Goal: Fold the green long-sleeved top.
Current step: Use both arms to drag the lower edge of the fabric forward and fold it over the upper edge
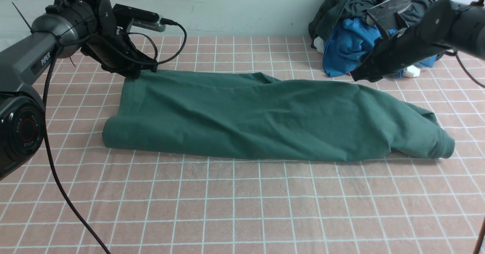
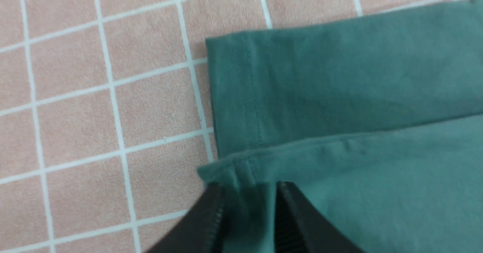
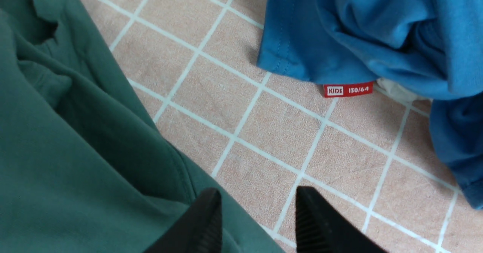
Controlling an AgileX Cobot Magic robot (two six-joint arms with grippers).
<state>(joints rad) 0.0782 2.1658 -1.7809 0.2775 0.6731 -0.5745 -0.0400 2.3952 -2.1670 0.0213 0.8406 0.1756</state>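
We see the green long-sleeved top (image 1: pixel 265 117) lying across the middle of the surface (image 1: pixel 227 208), a pink cloth with a white grid. The top is folded lengthwise into 1 long band that runs from the left side toward the right edge. Its near long edge is a smooth, rounded fold. Its right end is rumpled and bunched, closer to the near edge than the rest.

The left claw (image 2: pixel 249 192) is low over the far left corner of the top, where the stitched hem ends. In the left wrist view its 2 fingers (image 2: pixel 211 222) stand apart, with the hem corner of the upper layer showing in the gap. We cannot tell whether the pads touch the fabric. A lower layer of the same hem lies flat just beyond it.

The right claw (image 3: pixel 256 204) hangs above the far edge of the top, toward its right end. Its fingers are parted and hold nothing. 1 is over green fabric and the other over bare surface.

In the far right corner, against the wall (image 1: pixel 227 3), sits a heap of clothes. A bright blue garment (image 3: pixel 358 26) with a red size label (image 3: pixel 348 90) lies under a dark grey garment (image 1: pixel 352 0). The heap lies near the top's far edge but apart from it.
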